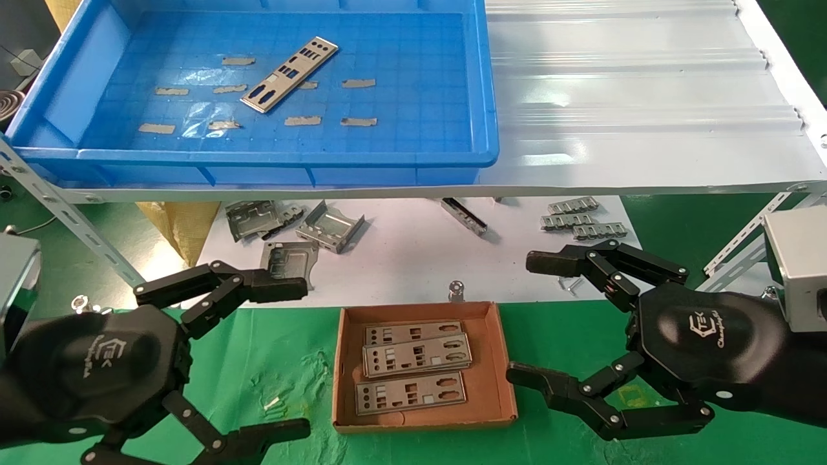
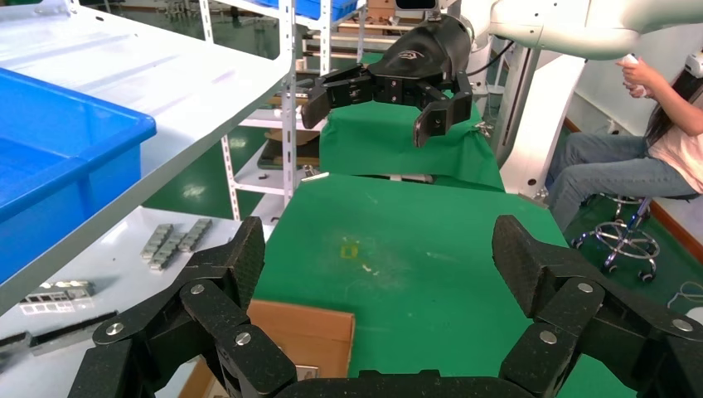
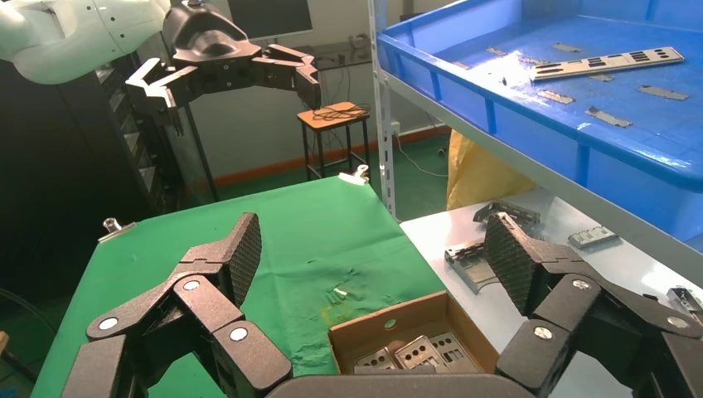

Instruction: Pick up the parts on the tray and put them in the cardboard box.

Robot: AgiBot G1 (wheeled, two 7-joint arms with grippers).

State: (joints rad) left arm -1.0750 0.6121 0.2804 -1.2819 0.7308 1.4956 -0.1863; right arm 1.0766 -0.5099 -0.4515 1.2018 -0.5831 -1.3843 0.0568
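Both end effectors, left (image 1: 249,358) and right (image 1: 549,320), released, flanked box (image 1: 497,361); last plate (image 1: 291,73) lay diagonal in tray (image 1: 258,158), beyond, nearer left.

Green-covered table (image 1: 278,361) under cardboard box (image 1: 497,361); white sheet (image 1: 400,258) with grey brackets (image 1: 329,227).

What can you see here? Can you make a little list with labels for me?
tray: big blue tray on the upper shelf
plate left in tray: one silvery plate, lying flat
cardboard box: cardboard box on the green cloth, three plates inside
left hand: left hand open, empty, left of the box
right hand: right hand open, empty, right of the box
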